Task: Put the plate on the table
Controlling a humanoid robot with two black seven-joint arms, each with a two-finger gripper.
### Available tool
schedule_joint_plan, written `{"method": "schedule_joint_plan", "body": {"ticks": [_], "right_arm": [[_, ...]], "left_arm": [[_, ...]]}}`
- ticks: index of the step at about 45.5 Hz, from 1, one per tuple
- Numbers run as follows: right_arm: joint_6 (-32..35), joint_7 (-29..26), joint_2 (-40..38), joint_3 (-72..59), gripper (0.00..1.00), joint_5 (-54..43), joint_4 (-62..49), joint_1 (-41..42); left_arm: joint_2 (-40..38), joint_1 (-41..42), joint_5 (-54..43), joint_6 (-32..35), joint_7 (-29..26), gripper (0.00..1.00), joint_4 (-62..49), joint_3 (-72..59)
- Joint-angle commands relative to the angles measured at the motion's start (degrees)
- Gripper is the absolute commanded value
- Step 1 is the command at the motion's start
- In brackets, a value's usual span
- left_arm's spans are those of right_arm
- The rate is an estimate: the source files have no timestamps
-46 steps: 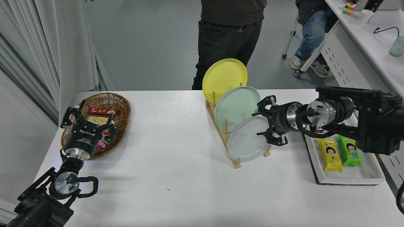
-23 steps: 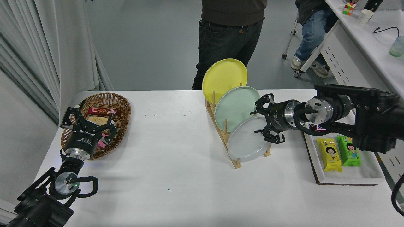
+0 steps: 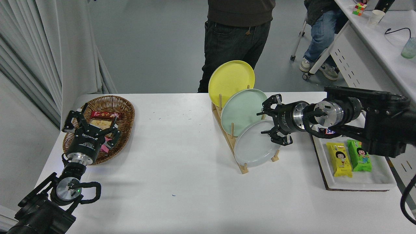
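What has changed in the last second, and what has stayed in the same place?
The right gripper moved a little up and toward the picture's left, so it now reaches over the right edge of the grey plate; its jaws are open and have not closed on the plate. The plate still stands in the wooden rack with the mint green plate and the yellow plate. The left gripper stays parked over the basket.

I note a wicker basket (image 3: pixel 125 107) of snacks at the surface's left edge, a white tray (image 3: pixel 357 182) with yellow and green packets at its right edge, one person (image 3: pixel 239 35) standing beyond the far edge.
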Motion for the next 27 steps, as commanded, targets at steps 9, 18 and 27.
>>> {"method": "schedule_joint_plan", "body": {"ticks": [9, 18, 27], "right_arm": [[1.02, 0.07, 0.06, 1.95, 0.56, -1.44, -0.20, -0.61], [3.65, 0.16, -0.03, 2.04, 0.54, -2.58, -1.26, -1.14], [3.74, 0.16, 0.06, 2.04, 0.53, -2.76, -1.61, -1.31]], "left_arm": [[0.00, 0.00, 0.03, 0.00, 0.00, 0.98, 0.00, 0.00], [0.00, 0.00, 0.03, 0.00, 0.00, 0.98, 0.00, 0.00], [0.00, 0.00, 0.03, 0.00, 0.00, 0.98, 0.00, 0.00]]}}
